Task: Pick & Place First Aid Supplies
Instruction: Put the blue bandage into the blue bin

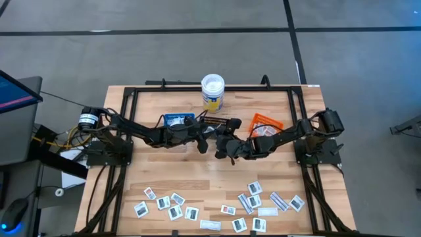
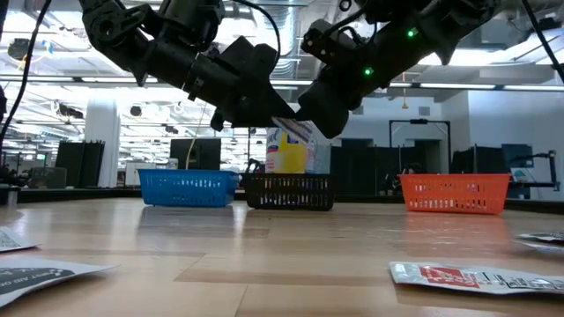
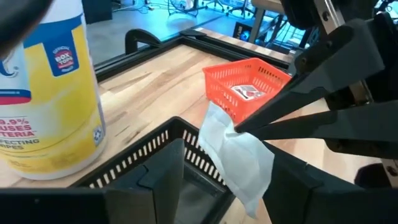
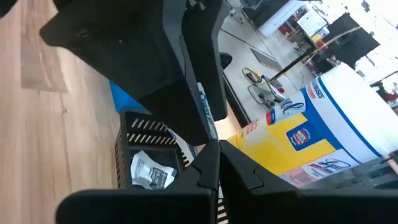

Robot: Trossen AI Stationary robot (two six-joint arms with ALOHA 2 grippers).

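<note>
Room: grey concrete floor seen around the table from above; in the low view an open hall with ceiling lights and dark racks is seen behind it.

Surface: light wooden table (image 1: pixel 210 174) with a dark frame along its edges. A white-lidded yellow-labelled tub (image 1: pixel 212 91) stands at the far edge, centre. Three small trays are lined up in front of it: blue tray (image 1: pixel 178 121), black tray (image 1: pixel 217 124), orange tray (image 1: pixel 266 125). One packet is seen in the orange tray in the left wrist view, a crumpled one in the black tray in the right wrist view.

First aid supplies (image 1: pixel 223 204): flat packets are scattered along the near edge of the table, a looser group on the left half, a denser group on the right half.

Both arms are met above the table centre, just in front of the black tray. Right gripper (image 3: pixel 239 127): fingers pressed together, pinching a white packet (image 3: pixel 239 158) by its edge, held in the air above the black tray. Left gripper (image 3: pixel 227 180): fingers spread, one on each side of that packet, not clamped on it.
</note>
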